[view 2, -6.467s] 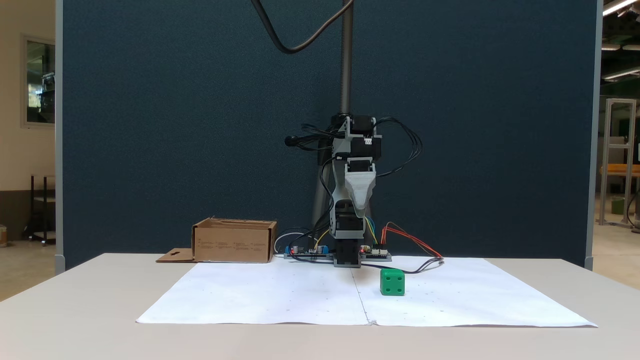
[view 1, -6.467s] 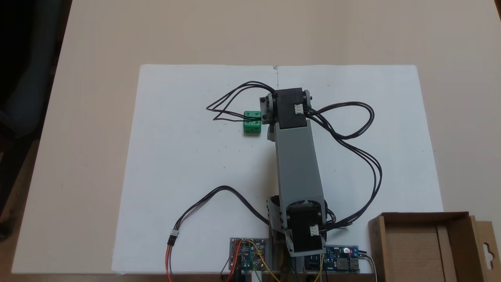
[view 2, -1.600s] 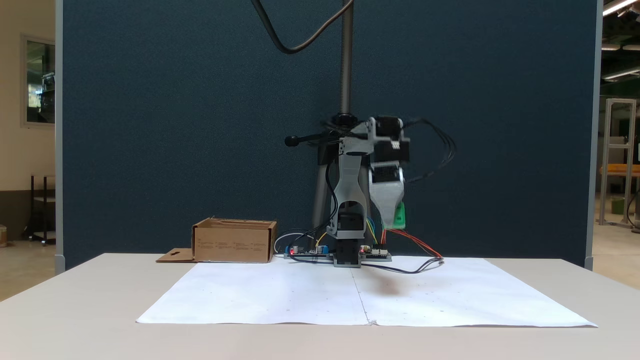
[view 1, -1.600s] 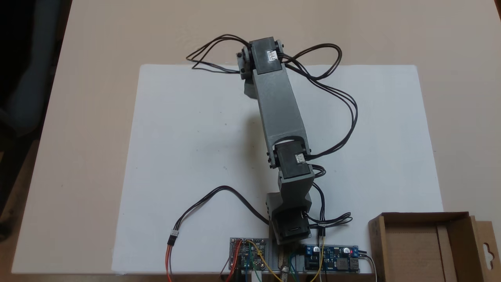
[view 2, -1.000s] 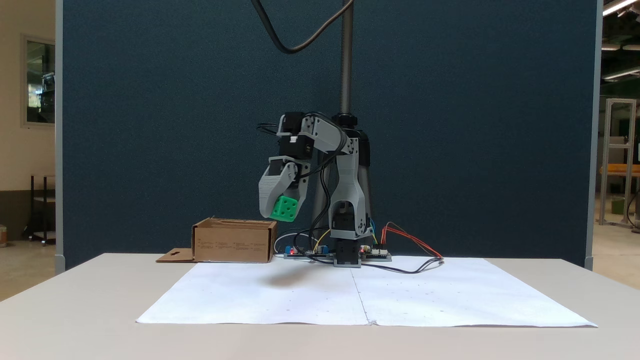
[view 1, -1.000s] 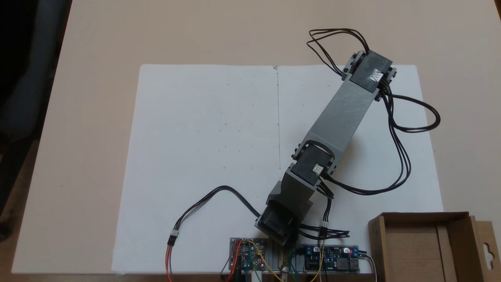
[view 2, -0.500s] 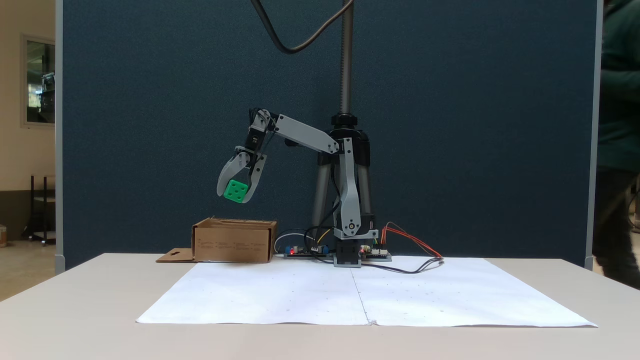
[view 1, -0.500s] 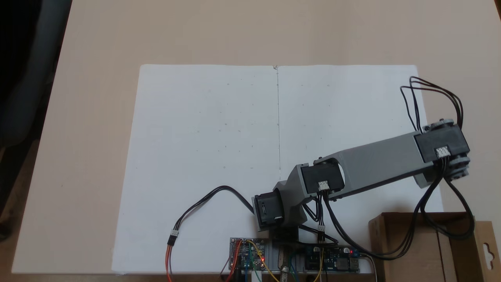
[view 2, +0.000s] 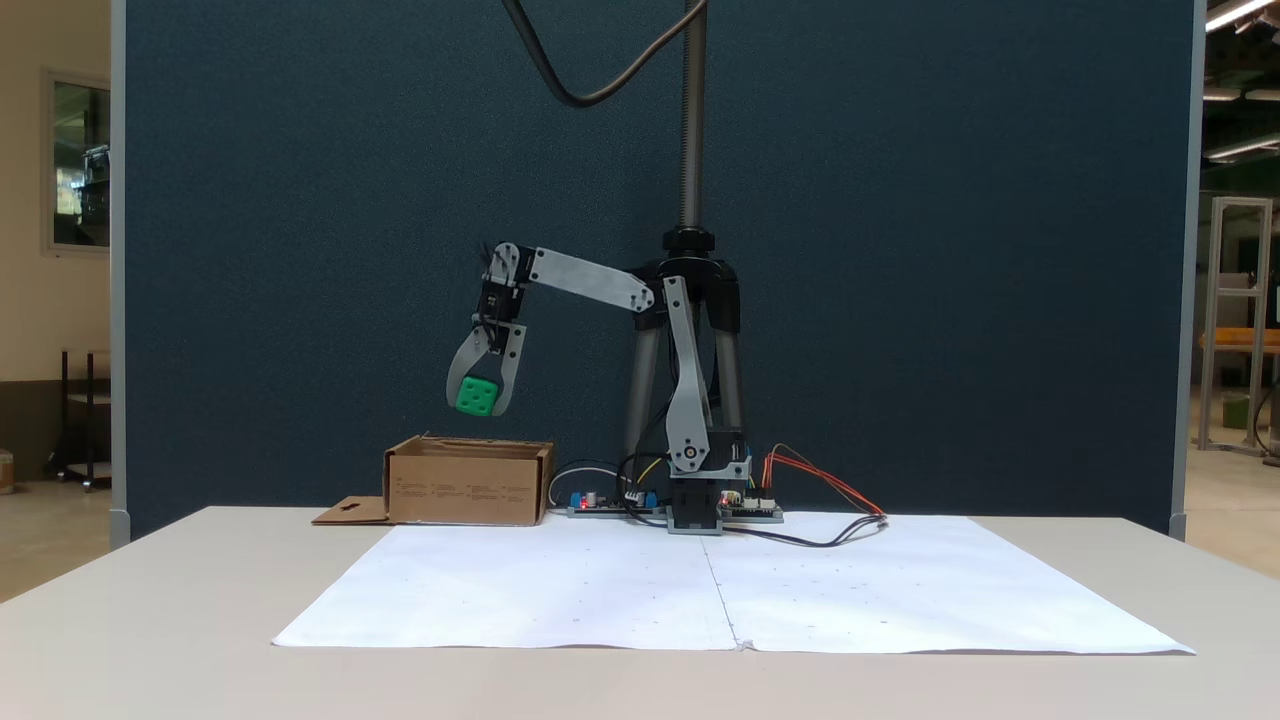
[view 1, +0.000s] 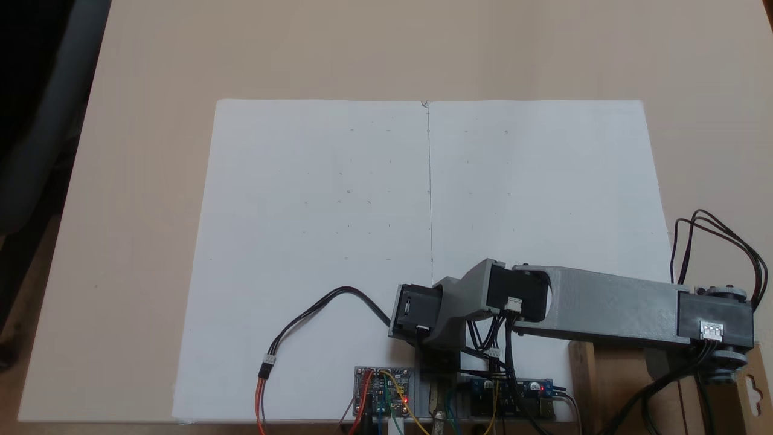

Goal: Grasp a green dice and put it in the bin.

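Tabletop bin [view 2: 468, 484] sits below the tool [view 2: 480, 405] pinching the green dice [view 2: 477, 396].

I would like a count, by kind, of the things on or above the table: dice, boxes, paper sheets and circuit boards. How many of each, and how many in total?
Green dice, held in the gripper above the box: 1
Cardboard box: 1
White paper sheets, lying side by side: 2
Circuit boards at the arm's base: 2
Total: 6
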Tool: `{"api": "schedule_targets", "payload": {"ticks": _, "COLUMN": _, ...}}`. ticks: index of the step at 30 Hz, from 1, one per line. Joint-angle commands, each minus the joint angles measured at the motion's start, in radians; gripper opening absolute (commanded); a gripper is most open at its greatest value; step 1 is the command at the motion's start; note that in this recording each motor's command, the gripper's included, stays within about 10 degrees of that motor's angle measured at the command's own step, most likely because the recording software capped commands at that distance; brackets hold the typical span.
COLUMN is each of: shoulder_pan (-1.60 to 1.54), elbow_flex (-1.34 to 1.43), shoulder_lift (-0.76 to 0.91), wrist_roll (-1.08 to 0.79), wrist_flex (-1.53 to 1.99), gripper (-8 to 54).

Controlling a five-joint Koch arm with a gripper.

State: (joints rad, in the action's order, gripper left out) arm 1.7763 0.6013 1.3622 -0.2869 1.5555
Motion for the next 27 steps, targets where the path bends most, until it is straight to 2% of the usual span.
{"api": "schedule_targets", "payload": {"ticks": 1, "shoulder_pan": 0.058, "elbow_flex": -0.069, "shoulder_lift": -0.002, "wrist_roll": -0.101, "wrist_flex": -0.032, "gripper": 12.0}}
{"api": "schedule_targets", "payload": {"ticks": 7, "shoulder_pan": 0.091, "elbow_flex": -0.069, "shoulder_lift": -0.025, "wrist_roll": -0.109, "wrist_flex": -0.046, "gripper": 12.0}}
{"api": "schedule_targets", "payload": {"ticks": 8, "shoulder_pan": 0.092, "elbow_flex": -0.069, "shoulder_lift": -0.025, "wrist_roll": -0.107, "wrist_flex": -0.046, "gripper": 13.6}}
{"api": "schedule_targets", "payload": {"ticks": 10, "shoulder_pan": 0.095, "elbow_flex": -0.069, "shoulder_lift": -0.025, "wrist_roll": -0.107, "wrist_flex": -0.048, "gripper": 31.6}}
{"api": "schedule_targets", "payload": {"ticks": 11, "shoulder_pan": 0.097, "elbow_flex": -0.069, "shoulder_lift": -0.025, "wrist_roll": -0.104, "wrist_flex": -0.048, "gripper": 33.4}}
{"api": "schedule_targets", "payload": {"ticks": 14, "shoulder_pan": 0.095, "elbow_flex": -0.069, "shoulder_lift": -0.025, "wrist_roll": -0.098, "wrist_flex": -0.051, "gripper": 44.6}}
{"api": "schedule_targets", "payload": {"ticks": 20, "shoulder_pan": 0.094, "elbow_flex": -0.069, "shoulder_lift": -0.025, "wrist_roll": -0.089, "wrist_flex": -0.064, "gripper": 44.5}}
{"api": "schedule_targets", "payload": {"ticks": 27, "shoulder_pan": 0.037, "elbow_flex": -0.132, "shoulder_lift": -0.012, "wrist_roll": 0.02, "wrist_flex": -0.074, "gripper": 43.9}}
